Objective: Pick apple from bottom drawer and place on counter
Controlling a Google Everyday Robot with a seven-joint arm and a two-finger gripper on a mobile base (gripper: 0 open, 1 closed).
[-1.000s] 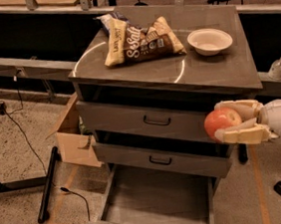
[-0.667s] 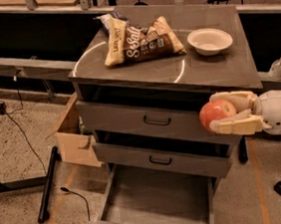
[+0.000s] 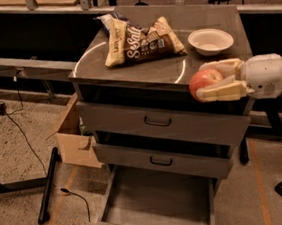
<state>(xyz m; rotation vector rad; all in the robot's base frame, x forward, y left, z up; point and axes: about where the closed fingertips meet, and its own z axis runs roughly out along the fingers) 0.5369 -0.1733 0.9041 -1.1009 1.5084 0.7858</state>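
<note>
The red-orange apple [image 3: 204, 81] is held between the pale fingers of my gripper [image 3: 217, 82], which reaches in from the right on a white arm. It hangs at the level of the counter's front edge, just in front of the counter [image 3: 141, 66] and above the top drawer's front. The bottom drawer [image 3: 158, 203] is pulled out below, its flat grey floor bare.
Snack bags [image 3: 138, 40] lie on the counter's back left and a white bowl [image 3: 210, 41] at its back right. The two upper drawers [image 3: 159, 120] are slightly open. A cardboard box [image 3: 76, 139] stands left of the cabinet, with a cable [image 3: 17, 127] on the floor.
My gripper has lifted the apple from in front of the top drawer up to the counter's front edge and a little to the left.
</note>
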